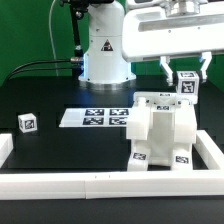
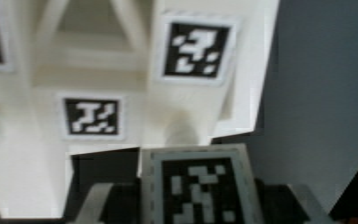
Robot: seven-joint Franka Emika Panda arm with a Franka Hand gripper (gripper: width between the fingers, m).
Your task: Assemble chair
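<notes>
- Exterior view: we see the white arm [image 1: 175,35] reaching across the exterior view's right, its claw [image 1: 185,80] pointing down over the black desk [image 1: 60,150].
- The claw is clenched on a small white piece [image 1: 186,86] bearing a black-and-white tag, with one of the fingers [image 1: 165,70] on either side of it.
- Just below the held piece stands the partly built chair [image 1: 160,130], a blocky white body with tags on several faces. It sits on the desk at the exterior view's right, close to the front border rail [image 1: 100,185].
- We cannot tell whether the held piece touches the chair's top or hangs just clear of it.
- A loose tagged block [image 1: 27,123] rests on the desk at the exterior view's left, well apart from the chair.
- The marker board [image 1: 95,117] lies flat between that block and the chair, in front of the robot's base [image 1: 105,60].
- Wrist view: the held piece [image 2: 197,185] sits nearest the camera with its tag facing us. Beyond it are the chair's white slabs [image 2: 131,80], with two full tags in sight.
</notes>
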